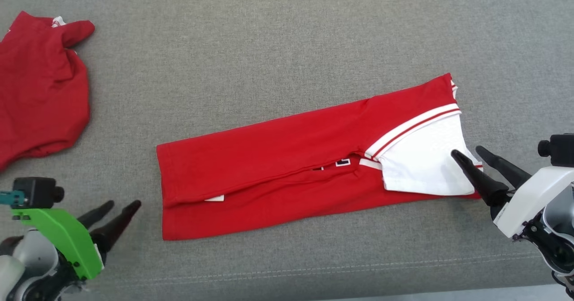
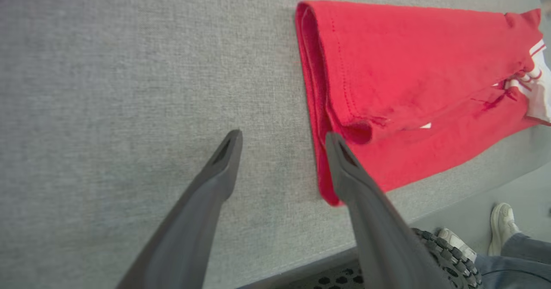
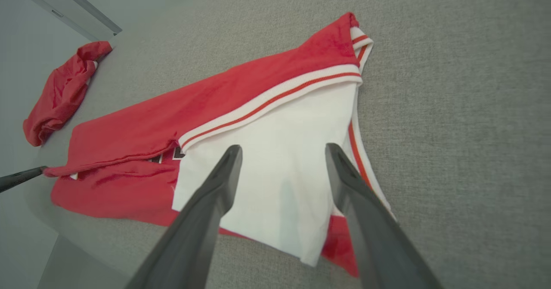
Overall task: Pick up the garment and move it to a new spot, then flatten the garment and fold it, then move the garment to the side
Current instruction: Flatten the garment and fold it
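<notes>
The left end effector (image 1: pixel 123 204) stands spread and empty, just beside the near hem corner of the red jersey (image 1: pixel 278 157). The right end effector (image 1: pixel 466 150), likewise spread and holding nothing, points over the jersey's white sleeve (image 1: pixel 421 162); whether it touches the cloth cannot be told. The jersey lies folded lengthwise in the middle of the gray fabric-covered bench (image 1: pixel 269 45). A second red garment (image 1: pixel 40 94) lies crumpled at the far left, well apart.

Second red garment (image 1: pixel 40 90): 9 o'clock in the head view, cut off by the left edge.
Print (image 1: pixel 343 162): mostly under the upper flap of the folded garment (image 1: pixel 278 157) — scraps only, unreadable.
Person's shoes (image 2: pixel 501 222): 4 o'clock in the left wrist view — legs (image 2: pixel 516 259) cut off by the edge.
White sleeve (image 2: pixel 540 95): 3 o'clock there, blurred, cut off.
</notes>
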### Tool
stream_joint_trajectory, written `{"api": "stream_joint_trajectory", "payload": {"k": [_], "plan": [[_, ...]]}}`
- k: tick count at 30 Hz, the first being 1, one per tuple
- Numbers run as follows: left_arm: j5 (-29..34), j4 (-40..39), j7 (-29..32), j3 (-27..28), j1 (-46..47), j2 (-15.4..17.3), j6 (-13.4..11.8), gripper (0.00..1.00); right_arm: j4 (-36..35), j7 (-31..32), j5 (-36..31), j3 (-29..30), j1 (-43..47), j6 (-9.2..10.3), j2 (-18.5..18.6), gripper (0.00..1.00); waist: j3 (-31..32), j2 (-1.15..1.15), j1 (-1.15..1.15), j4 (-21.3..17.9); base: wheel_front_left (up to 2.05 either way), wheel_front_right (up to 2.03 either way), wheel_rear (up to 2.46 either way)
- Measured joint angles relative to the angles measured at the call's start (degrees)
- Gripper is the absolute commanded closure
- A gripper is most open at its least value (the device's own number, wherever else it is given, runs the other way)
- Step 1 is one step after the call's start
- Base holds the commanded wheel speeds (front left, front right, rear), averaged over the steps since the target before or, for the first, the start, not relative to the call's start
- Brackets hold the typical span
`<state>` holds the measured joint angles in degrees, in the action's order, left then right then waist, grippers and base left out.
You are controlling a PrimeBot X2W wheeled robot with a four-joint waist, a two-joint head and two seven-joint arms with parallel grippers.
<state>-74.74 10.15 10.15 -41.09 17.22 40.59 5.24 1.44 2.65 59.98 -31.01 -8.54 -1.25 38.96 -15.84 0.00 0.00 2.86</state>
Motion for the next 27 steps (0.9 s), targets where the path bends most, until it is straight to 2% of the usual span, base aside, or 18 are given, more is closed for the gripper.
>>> {"api": "stream_joint_trajectory", "payload": {"k": [4, 10, 17, 23, 27], "plan": [[2.7, -0.5, -3.7, 2.3, 0.1, 2.2, -2.0, 0.0, 0.5, 2.0, 0.6, 1.2, -0.2, 1.92, 1.1, 0.0, 0.5, 0.0, 0.0, -0.5, 0.0, 0.0, 0.0], [11.1, -4.0, -10.1, 2.7, 1.1, 1.6, -5.3, 0.0, 4.2, 6.4, 1.5, 2.9, -2.6, 4.83, 4.4, 0.0, 0.2, 0.0, 0.0, 0.5, 0.0, 0.0, 0.0], [16.6, -7.1, -18.0, 3.2, 1.6, -1.8, -9.9, 0.0, 7.6, 10.8, 4.3, 3.2, -5.6, 5.44, 3.4, 0.0, -0.2, 0.0, 0.0, 3.6, 0.0, 0.0, 0.0], [18.2, -8.7, -22.0, 3.0, 1.1, -5.1, -10.3, 0.0, 11.3, 13.5, 4.7, 2.7, -5.8, 6.35, 3.3, 0.0, -0.4, 0.0, 0.0, 7.1, 0.0, 0.0, 0.0], [18.7, -8.8, -22.9, 3.3, -0.6, -5.4, -10.8, 0.0, 13.1, 15.0, 5.3, 2.1, -6.2, 6.48, 2.6, 0.0, -0.5, 0.0, 0.0, 9.5, 0.0, 0.0, 0.0]]}}
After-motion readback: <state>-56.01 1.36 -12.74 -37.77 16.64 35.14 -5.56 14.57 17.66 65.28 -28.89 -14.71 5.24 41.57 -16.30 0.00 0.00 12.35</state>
